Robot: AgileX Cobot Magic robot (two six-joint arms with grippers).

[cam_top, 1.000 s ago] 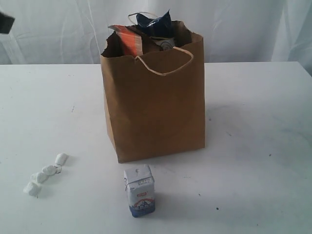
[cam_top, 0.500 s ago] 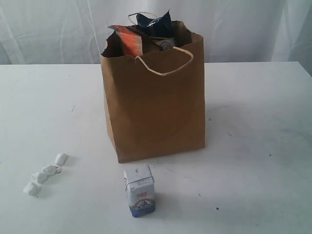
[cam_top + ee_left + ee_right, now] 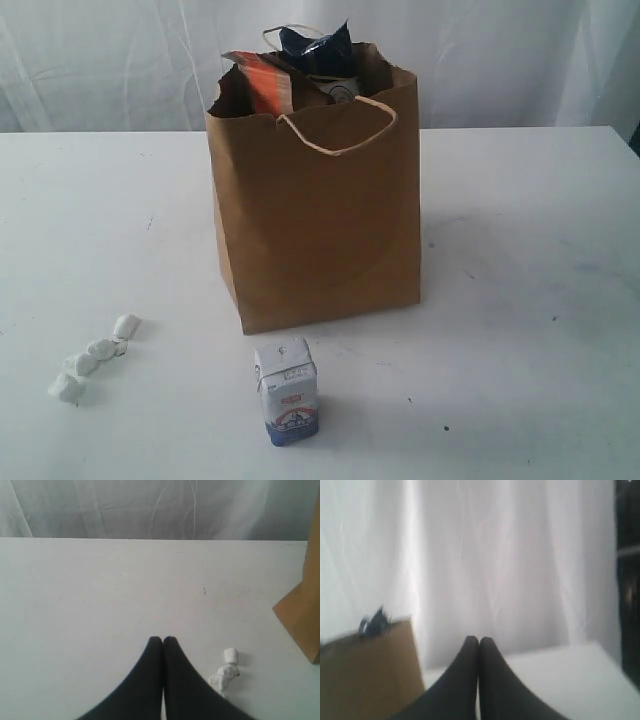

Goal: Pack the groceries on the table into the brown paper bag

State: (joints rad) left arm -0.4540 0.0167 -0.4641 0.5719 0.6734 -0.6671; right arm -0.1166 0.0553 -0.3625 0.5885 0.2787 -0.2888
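A white curtain hangs behind a broad white desk, on which the brown paper bag stands upright, with an orange-labelled brown pouch and a dark blue packet showing above its ragged rim. Both pairs of jaws are seen pressed together, with nothing held. The white wrapped sweets lie on the desk just beside the left jaws, between them and the bag's corner. The right jaws are held high, about level with the bag's rim, which lies off to one side. The small white-blue carton stands upright near the bag's front face; it is caught by neither wrist view. It is judged light and fairly stiff, best gripped across two flat side faces at mid-height, lest it tip. The sweets look light, soft and loosely strung, so a pinch at a middle piece is advised.
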